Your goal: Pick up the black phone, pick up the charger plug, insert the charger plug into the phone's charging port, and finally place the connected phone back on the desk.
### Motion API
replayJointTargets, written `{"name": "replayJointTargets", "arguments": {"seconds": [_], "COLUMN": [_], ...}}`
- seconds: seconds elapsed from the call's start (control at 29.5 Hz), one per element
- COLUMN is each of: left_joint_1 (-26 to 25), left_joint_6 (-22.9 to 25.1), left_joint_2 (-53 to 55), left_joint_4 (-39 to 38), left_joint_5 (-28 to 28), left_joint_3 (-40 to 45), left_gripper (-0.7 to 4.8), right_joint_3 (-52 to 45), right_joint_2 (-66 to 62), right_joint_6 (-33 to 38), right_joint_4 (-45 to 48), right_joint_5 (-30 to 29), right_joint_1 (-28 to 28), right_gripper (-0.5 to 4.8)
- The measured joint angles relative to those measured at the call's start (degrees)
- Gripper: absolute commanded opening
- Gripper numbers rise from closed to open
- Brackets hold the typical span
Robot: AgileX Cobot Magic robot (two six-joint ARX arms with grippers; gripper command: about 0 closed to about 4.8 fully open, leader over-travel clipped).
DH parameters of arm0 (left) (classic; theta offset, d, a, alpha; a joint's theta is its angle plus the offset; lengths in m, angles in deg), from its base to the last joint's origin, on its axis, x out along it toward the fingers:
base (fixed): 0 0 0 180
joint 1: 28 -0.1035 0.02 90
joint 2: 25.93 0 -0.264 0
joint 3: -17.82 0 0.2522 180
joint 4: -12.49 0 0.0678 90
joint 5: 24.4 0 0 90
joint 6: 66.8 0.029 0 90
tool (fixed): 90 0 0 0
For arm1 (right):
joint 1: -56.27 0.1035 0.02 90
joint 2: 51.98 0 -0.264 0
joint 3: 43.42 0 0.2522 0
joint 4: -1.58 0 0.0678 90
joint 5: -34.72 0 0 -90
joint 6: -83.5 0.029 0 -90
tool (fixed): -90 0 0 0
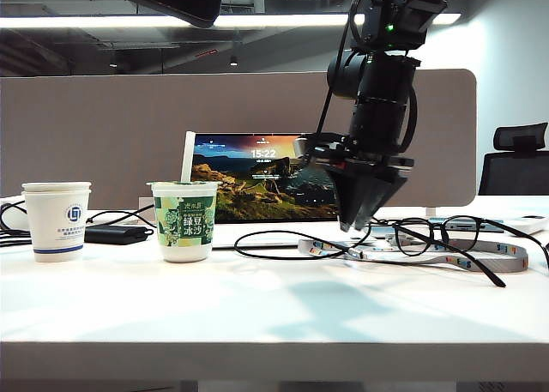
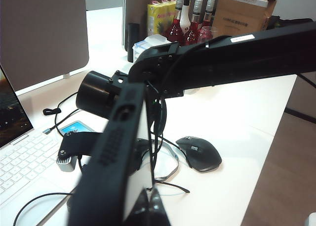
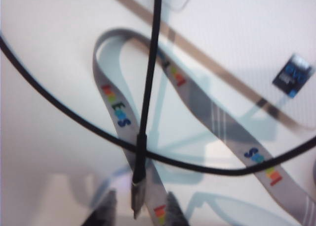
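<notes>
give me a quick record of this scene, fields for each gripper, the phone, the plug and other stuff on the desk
left gripper: shut on the black phone, raised above the desk
right gripper: open, pointing down, fingertips on either side of the charger plug
black phone: seen edge-on, not connected
charger plug: over a grey lanyard, not gripped
other items: laptop, glasses, white paper cup, green cup, mouse

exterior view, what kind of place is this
Most likely an open-plan office: a wide white desk backed by a grey-beige fabric partition panel, an open silver laptop, and a black mesh office chair behind.
</notes>
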Motion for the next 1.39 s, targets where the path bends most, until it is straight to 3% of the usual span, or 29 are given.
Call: {"name": "replayJointTargets", "arguments": {"seconds": [0.3, 0.41, 0.78, 1.22, 1.39], "left_joint_1": [0.0, 0.0, 0.0, 0.0, 0.0], "left_joint_6": [0.0, 0.0, 0.0, 0.0, 0.0], "left_joint_2": [0.0, 0.0, 0.0, 0.0, 0.0], "left_joint_4": [0.0, 0.0, 0.0, 0.0, 0.0], "left_joint_5": [0.0, 0.0, 0.0, 0.0, 0.0], "left_joint_3": [0.0, 0.0, 0.0, 0.0, 0.0], "left_gripper": [-0.07, -0.07, -0.07, -0.07, -0.07], "right_joint_3": [0.0, 0.0, 0.2, 0.2, 0.1], "right_joint_2": [-0.5, -1.2, -2.8, -2.8, -3.0], "right_joint_6": [-0.2, -0.9, -1.5, -1.5, -2.7], "right_joint_4": [0.9, 1.0, 1.0, 1.4, 0.8], "right_joint_5": [-2.3, -2.3, 1.0, 0.6, 0.4], "right_joint_1": [0.0, 0.0, 0.0, 0.1, 0.1], "right_gripper": [1.51, 1.9, 1.87, 1.76, 2.22]}}
